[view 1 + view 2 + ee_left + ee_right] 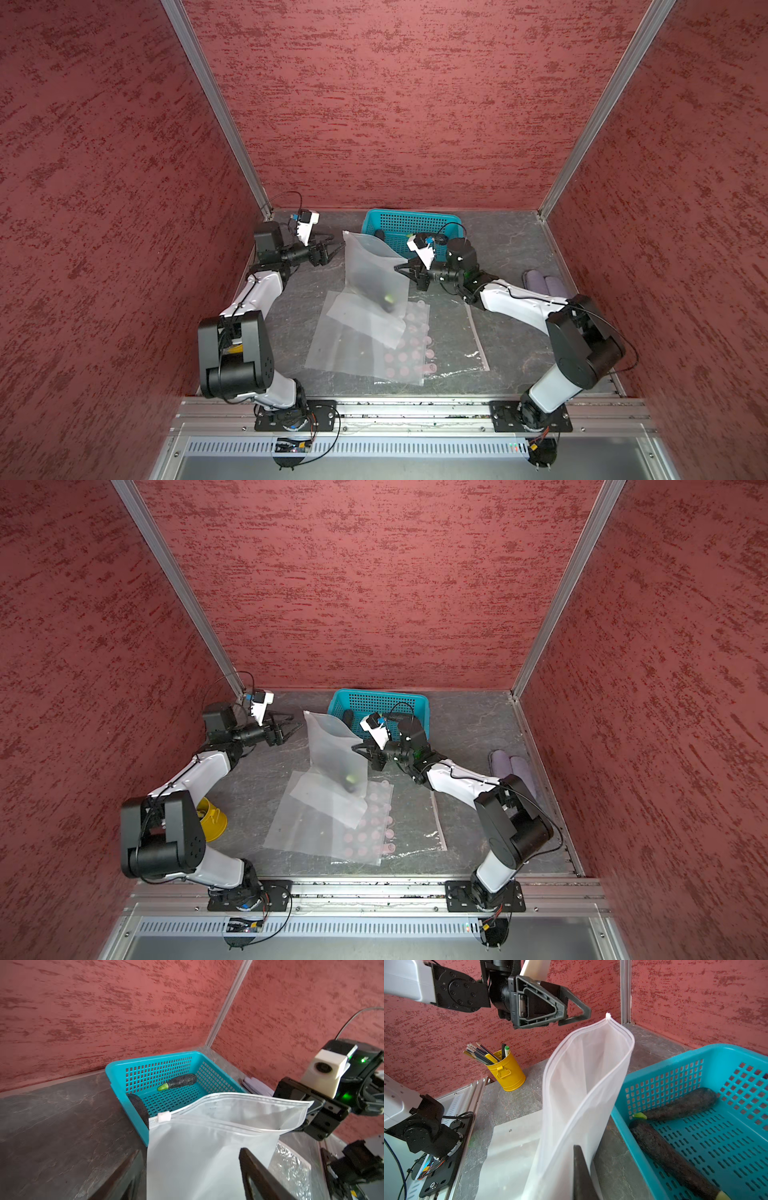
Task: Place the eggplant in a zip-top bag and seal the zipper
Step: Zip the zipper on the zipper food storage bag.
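right gripper (397, 268) pinches the bag (370, 266) by its mouth edge, holding it up, mouth open. the eggplant (389, 302) shows through it, low inside. left gripper (337, 244) stands wide, just beside the slider corner.

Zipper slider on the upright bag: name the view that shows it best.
Left wrist view: the zipper slider is close and sharp at one end of the bag's open mouth. The right wrist view shows only a small nub at the bag's far corner. In both top views it is too small.

zip-top bag (368, 266): frosted, upright, mouth open, zipper unsealed | eggplant (389, 302): dark, green-stemmed, inside it
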You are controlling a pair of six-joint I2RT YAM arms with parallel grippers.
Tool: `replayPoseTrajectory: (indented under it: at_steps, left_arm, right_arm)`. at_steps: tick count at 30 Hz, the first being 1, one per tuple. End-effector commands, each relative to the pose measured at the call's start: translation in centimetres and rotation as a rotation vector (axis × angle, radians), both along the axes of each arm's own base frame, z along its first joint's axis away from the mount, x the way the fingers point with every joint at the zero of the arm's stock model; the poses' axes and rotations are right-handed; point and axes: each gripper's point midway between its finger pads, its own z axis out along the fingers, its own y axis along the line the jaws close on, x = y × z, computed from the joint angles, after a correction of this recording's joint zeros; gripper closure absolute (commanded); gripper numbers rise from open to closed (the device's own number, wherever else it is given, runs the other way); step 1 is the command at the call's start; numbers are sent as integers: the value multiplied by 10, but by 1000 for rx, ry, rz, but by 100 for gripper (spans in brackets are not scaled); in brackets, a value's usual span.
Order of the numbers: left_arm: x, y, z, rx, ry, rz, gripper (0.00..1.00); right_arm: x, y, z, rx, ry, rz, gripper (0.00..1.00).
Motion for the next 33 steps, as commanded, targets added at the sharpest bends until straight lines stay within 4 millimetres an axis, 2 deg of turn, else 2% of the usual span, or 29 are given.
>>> replayPoseTrajectory:
  at_steps: [1, 9, 21, 25, 33]
  left_arm:
    - [-1, -9, -1, 54, -70, -85, 29]
    - [6, -12, -21, 95, -81, -139, 31]
    - [31, -19, -45, 119, -48, -196, 30]
    - [35, -30, -45, 135, -59, -231, 29]
    - [29, -53, -49, 113, -26, -295, 29]
  right_arm:
    - [-1, -10, 9, -8, -35, -18, 100]
    - [4, -20, 12, -22, -42, -56, 100]
    - [7, -22, 9, -36, -35, -67, 100]
    - [8, -20, 7, -41, -29, -65, 100]
    - [9, -20, 5, -46, -13, -63, 100]
